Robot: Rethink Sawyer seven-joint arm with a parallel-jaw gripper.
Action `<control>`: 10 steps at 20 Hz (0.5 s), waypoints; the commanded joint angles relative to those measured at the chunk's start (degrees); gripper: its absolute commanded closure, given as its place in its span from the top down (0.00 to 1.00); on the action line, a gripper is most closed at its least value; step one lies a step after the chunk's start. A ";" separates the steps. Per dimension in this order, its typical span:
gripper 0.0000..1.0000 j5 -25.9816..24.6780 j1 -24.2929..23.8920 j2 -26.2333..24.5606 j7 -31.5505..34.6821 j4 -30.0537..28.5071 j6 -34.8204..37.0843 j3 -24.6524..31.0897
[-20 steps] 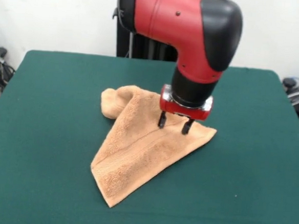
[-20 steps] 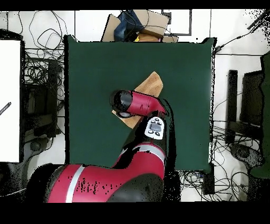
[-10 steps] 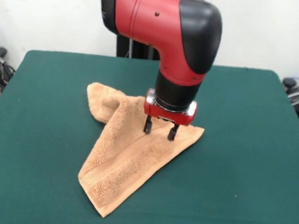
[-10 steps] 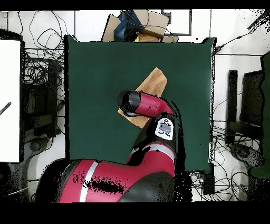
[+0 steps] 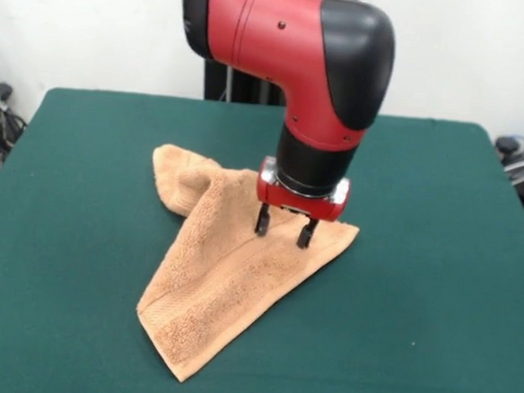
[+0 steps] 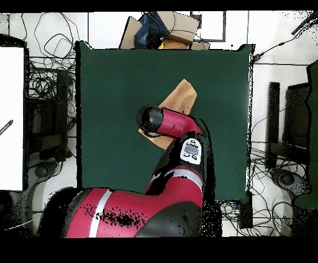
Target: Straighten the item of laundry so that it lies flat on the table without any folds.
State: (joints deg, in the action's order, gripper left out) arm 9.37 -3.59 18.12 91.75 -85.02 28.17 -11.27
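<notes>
The light orange-tan towel (image 5: 225, 270) lies on the dark green table (image 5: 436, 281), folded into a rough triangle. One corner points to the near edge, and a bunched fold sits at its far left. My gripper (image 5: 283, 230) points straight down over the towel's far right part. Its two fingers stand apart, open, with the tips at the cloth's surface and nothing gripped. In the overhead view the arm's wrist (image 6: 150, 120) hides the gripper and covers part of the towel (image 6: 181, 96) on the table (image 6: 112, 74).
The black pedestal (image 5: 243, 83) stands at the table's far edge. Cables and boxes (image 6: 155, 28) lie around the table on the floor. A white surface (image 6: 11, 118) stands at the left of the overhead view.
Over the last second the gripper moved left in the front view and the towel shifted left with it. In the last half second the gripper shifted slightly right and the towel stayed still.
</notes>
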 commanded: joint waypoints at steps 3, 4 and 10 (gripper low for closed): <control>1.00 0.75 5.21 -0.32 14.35 -2.40 -5.73 1.56; 1.00 1.02 5.33 -0.22 14.18 -2.38 -5.27 1.84; 1.00 2.56 7.16 -0.64 15.36 -2.46 -5.36 1.91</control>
State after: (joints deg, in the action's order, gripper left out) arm 9.63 1.63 18.10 91.75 -85.31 26.72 -11.99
